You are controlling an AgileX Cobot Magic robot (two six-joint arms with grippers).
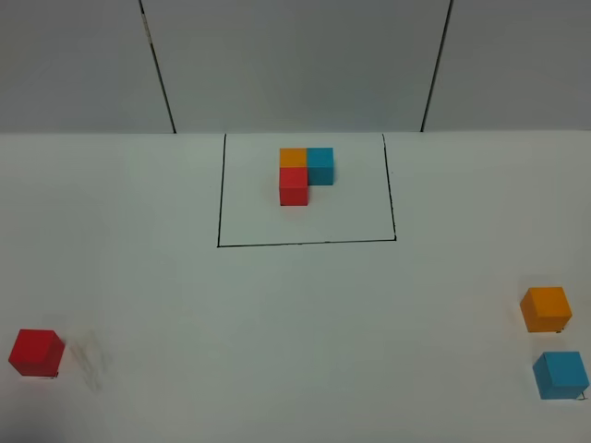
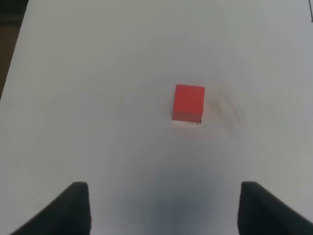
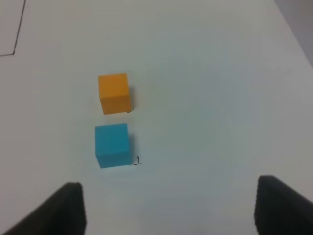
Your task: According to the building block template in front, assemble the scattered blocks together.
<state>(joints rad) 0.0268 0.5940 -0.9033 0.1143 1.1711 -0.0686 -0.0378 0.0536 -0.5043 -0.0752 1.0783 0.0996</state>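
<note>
White table [image 1: 295, 323], nothing built yet
Matte red cube [image 1: 37, 353] left, orange cube [image 1: 545, 309], blue cube [image 1: 560, 375] right; left gripper [image 2: 164, 210], right gripper [image 3: 168, 210] fingers apart, empty

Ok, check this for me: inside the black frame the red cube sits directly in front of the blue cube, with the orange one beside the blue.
Not quite. The exterior high view shows the red cube directly in front of the orange cube, not the blue cube. The orange one is indeed beside the blue, all inside the black frame.
</note>
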